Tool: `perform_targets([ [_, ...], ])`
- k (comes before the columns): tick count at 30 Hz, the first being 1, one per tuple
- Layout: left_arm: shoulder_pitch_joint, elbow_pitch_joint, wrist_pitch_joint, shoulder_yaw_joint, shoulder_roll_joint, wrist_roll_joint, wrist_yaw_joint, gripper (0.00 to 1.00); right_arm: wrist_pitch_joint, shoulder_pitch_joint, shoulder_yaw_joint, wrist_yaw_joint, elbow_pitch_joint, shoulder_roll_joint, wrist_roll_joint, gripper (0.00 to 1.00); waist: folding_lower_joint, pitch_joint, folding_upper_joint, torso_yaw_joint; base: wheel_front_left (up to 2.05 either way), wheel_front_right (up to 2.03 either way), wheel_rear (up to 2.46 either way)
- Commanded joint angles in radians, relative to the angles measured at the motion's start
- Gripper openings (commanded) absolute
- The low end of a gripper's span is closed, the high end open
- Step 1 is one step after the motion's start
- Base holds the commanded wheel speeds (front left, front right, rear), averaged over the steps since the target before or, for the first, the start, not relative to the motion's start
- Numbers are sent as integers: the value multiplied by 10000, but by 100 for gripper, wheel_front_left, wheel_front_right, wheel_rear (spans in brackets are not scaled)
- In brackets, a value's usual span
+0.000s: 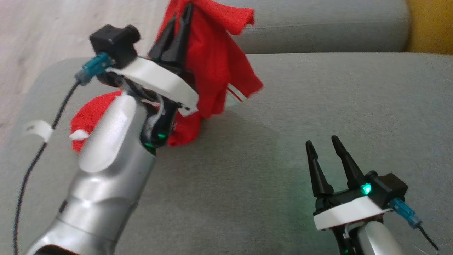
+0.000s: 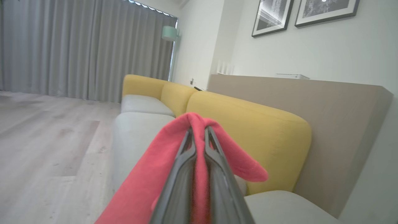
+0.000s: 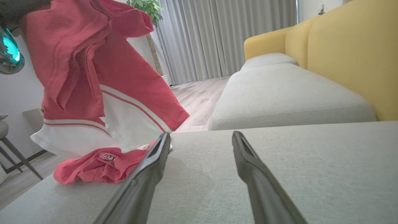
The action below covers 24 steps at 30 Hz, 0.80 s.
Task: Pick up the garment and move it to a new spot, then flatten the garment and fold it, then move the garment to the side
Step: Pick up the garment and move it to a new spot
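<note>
Grey sofa seat (image 1: 300, 106) as the work surface, yellow backrest (image 2: 248, 133) behind, curtains (image 2: 77, 46) and pale wood floor (image 2: 46, 140) beyond. Raised off the seat: left pincer (image 1: 182, 16), long fingers pinched together on a fold of the red garment (image 1: 216, 63). Draped over and below those tips, hanging mostly free, with a white striped hem on the side toward the right pincer (image 1: 321, 140) and another red garment bunched on the seat just under the left wrist. Low over bare seat: right pincer, fingers apart, nothing between them, pointing toward the cloth but apart from it. By the look of it, first step in hand: picked up, not yet carried to a new spot; flattening, folding and moving aside all to come. Next, probably: lift enough to clear the bunched garment, carry across to open seat on the right pincer's side, then let go while still moving. Likely worth bringing in the free pincer for a second corner or the hem, ready for spreading flat. Some risk of dragging or snagging the other, bunched garment along the way.
</note>
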Motion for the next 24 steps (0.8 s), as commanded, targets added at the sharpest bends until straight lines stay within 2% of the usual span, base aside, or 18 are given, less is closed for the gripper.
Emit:
perform_targets([
  [1, -433, -514, 31, 276, 152, -19, 78, 0, -107, -252, 222, -7, -370, -37, 60, 100, 1, -2, 0, -505, 0, 0, 0],
  [5, -234, -890, -42, 120, -174, -45, 427, 0, -107, -385, 296, -7, -467, -37, 153, 100, 1, 130, 0, -1448, 0, 0, 0],
  [10, -401, -721, -832, -101, -595, -42, 1200, 0, -107, -559, 414, -7, -631, -37, 323, 100, 1, 422, 0, -2653, 0, 0, 0],
  [13, -779, -315, -1472, -445, -675, -99, 1564, 0, -107, -692, 582, -7, -712, -37, 444, 100, 1, 632, 0, -3337, 0, 0, 0],
  [16, -1163, 27, -1999, -1164, -687, -681, 1897, 0, -107, -770, 705, -7, -779, -37, 598, 100, 1, 834, 0, -3878, 0, 0, 0],
  [18, -1336, 334, -2124, -1802, -689, -1091, 2104, 100, -107, -784, 770, -7, -808, -37, 682, 100, 1, 928, 0, -4115, 0, 0, 0],
  [20, -1538, 704, -2255, -2776, -690, -1458, 2185, 100, -107, -791, 803, -7, -831, -37, 756, 100, 1, 1041, 0, -4281, 0, 0, 0],
  [24, -1533, 1268, -2432, -3315, -691, -1855, 2145, 100, -107, -749, 570, -7, -839, -37, 822, 100, 1, 1030, 0, -4116, 0, 0, 0],
])
